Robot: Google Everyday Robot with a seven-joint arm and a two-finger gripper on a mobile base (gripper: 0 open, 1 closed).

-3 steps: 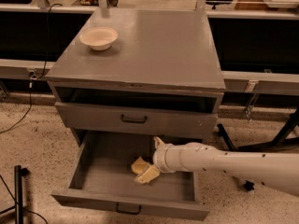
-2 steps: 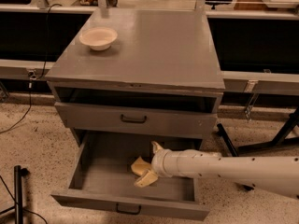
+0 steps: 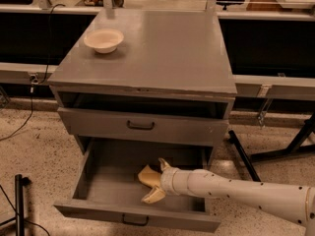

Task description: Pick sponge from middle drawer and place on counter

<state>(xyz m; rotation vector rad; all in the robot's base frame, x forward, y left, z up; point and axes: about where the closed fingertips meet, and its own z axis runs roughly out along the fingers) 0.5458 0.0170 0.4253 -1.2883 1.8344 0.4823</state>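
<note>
**Sponge grab out of the bottom drawer: how I'd take hold**

The small pale-yellow curled foam sponge is lying on the floor of the pulled-out deep grey middle drawer. It's about mid-drawer, a touch toward 3 o'clock.

The white perforated arm reaches in from roughly 4 o'clock. Its cream-fingered two-finger gripper sits right at the sponge. The fingers are spread wide, one at the sponge's 1 o'clock and one at its 6 o'clock, so it sits between them. I don't think it's clamped yet, and I can't tell if a pad is already touching it.

Handling-wise I'd guess it's very light, soft and squashy. It won't break and won't slip much, but it'll fold when squeezed. I'd pinch across the thick bent middle rather than a floppy corner.

It's headed for the flat matte-grey cabinet counter, where a cream round bowl sits at about 10 o'clock.

No brands, labels or writing that I can read anywhere.
</note>
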